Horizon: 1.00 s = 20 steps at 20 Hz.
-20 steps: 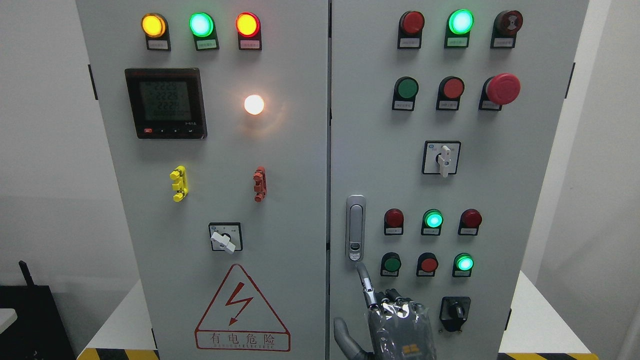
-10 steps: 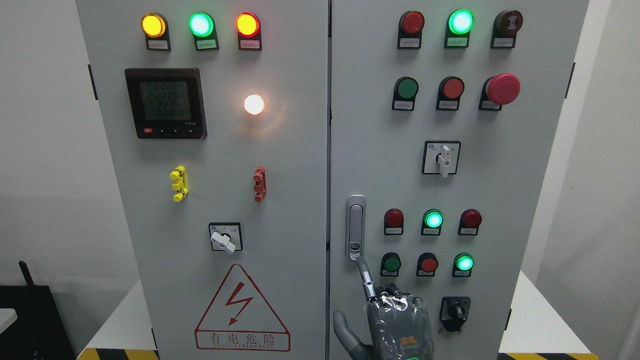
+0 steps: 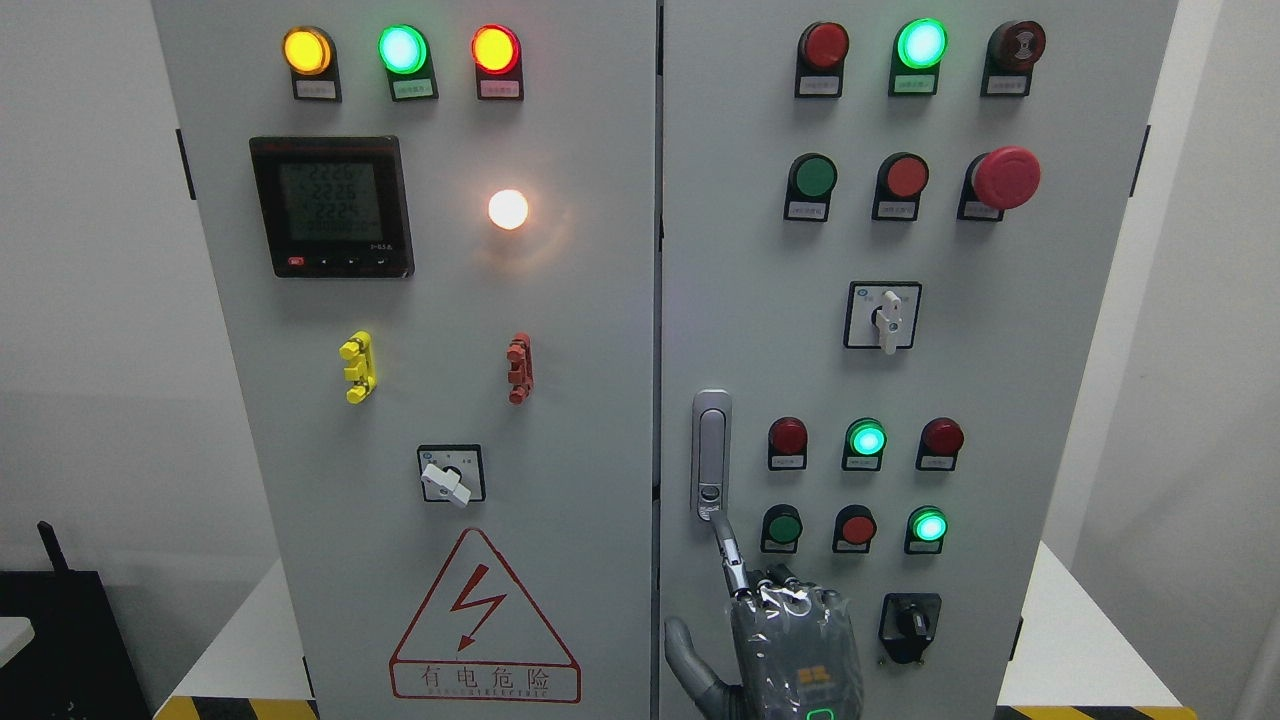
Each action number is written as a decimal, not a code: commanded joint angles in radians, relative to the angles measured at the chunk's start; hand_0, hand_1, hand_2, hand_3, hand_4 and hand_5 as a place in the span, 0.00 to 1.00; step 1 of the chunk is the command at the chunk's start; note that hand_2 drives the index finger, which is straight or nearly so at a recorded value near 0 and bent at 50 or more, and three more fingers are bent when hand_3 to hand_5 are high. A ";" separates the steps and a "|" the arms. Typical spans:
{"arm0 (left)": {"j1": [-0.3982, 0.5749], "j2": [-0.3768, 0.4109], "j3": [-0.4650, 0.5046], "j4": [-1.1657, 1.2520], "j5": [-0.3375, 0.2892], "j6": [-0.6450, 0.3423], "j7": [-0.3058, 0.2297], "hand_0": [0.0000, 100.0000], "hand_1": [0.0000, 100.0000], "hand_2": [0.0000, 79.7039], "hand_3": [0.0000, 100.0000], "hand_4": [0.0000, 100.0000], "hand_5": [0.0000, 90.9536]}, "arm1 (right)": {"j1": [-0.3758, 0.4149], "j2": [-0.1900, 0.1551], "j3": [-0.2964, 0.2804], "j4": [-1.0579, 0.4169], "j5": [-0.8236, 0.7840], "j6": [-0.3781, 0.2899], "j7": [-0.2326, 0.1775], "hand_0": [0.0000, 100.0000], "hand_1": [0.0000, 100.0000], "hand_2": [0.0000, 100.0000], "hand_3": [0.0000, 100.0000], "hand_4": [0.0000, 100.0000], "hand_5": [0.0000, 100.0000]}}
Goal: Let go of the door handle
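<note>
Grey cabinet door [image 3: 760, 330], white wall [image 3: 80, 250] beside; right robot hand [image 3: 790, 640] clenched, forefinger [image 3: 728, 548] touching door handle [image 3: 711, 455]

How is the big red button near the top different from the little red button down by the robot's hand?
The big red button is a wide mushroom cap sticking far out from the door; the little red button sits nearly flush in a black ring. The big one is high on the right edge; the little one is low, between a dark green button and a lit green lamp. Both are red, round and unlit.
</note>
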 commanded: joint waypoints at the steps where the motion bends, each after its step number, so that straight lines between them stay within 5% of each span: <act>1: -0.003 0.000 0.002 0.009 0.000 0.000 0.000 0.12 0.39 0.00 0.00 0.00 0.00 | -0.008 0.001 0.001 0.011 -0.002 0.000 0.003 0.38 0.19 0.00 0.92 0.85 0.98; 20: -0.003 0.000 0.002 0.009 0.000 0.000 0.000 0.12 0.39 0.00 0.00 0.00 0.00 | -0.009 0.001 0.001 0.011 -0.001 0.000 0.027 0.39 0.19 0.00 0.93 0.85 0.98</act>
